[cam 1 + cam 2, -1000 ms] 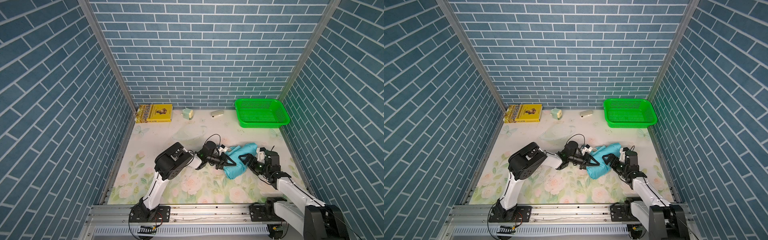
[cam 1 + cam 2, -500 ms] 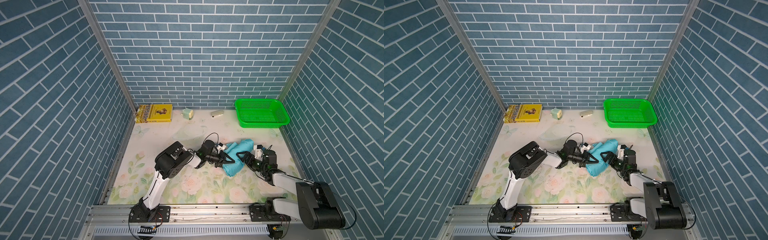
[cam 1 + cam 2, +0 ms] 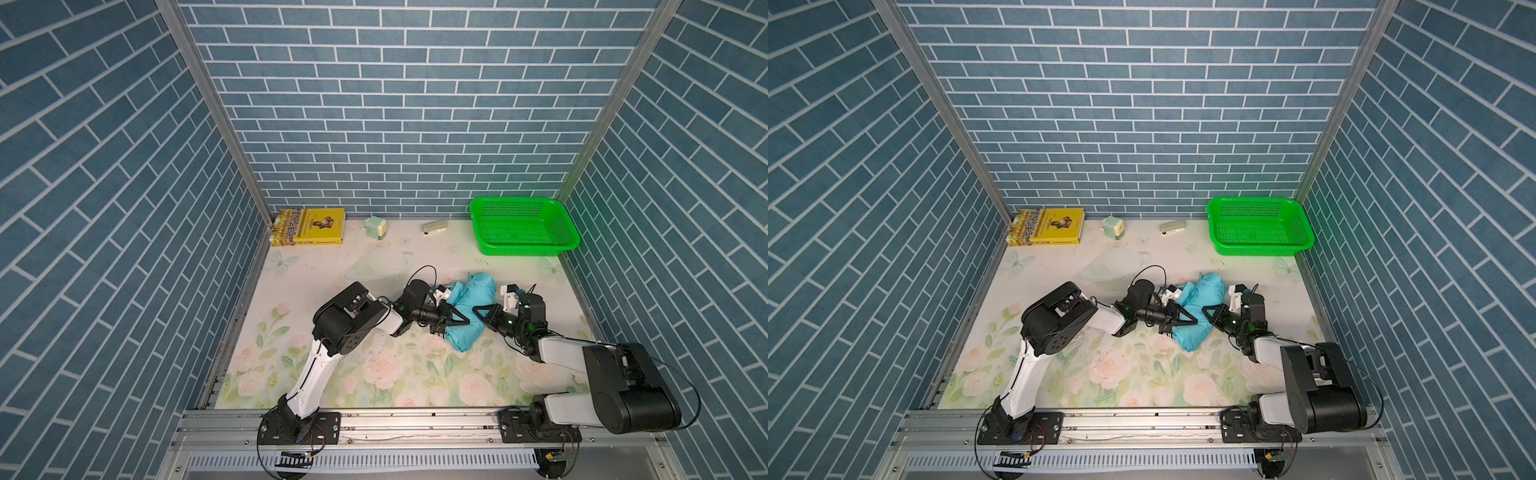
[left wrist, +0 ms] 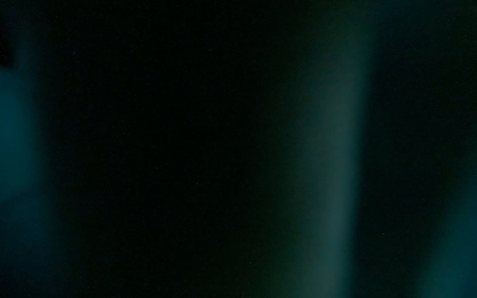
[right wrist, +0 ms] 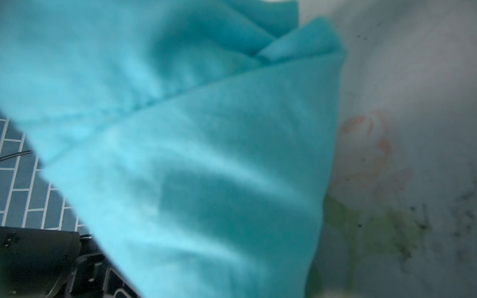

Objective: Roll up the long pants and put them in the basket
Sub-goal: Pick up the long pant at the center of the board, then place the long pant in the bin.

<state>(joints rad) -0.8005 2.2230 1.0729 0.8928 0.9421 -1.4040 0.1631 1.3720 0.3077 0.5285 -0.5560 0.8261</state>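
Note:
The long pants [image 3: 473, 291] lie as a crumpled turquoise bundle on the flowered table, right of the middle in both top views [image 3: 1206, 291]. My left gripper [image 3: 458, 322] reaches in from the left, one black finger lying over the cloth, shut on a fold. My right gripper [image 3: 481, 312] comes from the right and meets it, fingers drawn together on the bundle's right side. The left wrist view is almost black, covered by cloth. In the right wrist view the turquoise pants [image 5: 206, 154] hide the fingers. No waistband shows.
A green basket [image 3: 524, 250] stands at the back right. A yellow book [image 3: 309, 226] lies at the back left, with a small pale green object [image 3: 376, 227] and a small white object [image 3: 434, 227] along the back wall. Side walls close in both sides.
My right gripper has moved a little left with the right side of the pants. The bundle has bunched up slightly. The left gripper has stayed in place.

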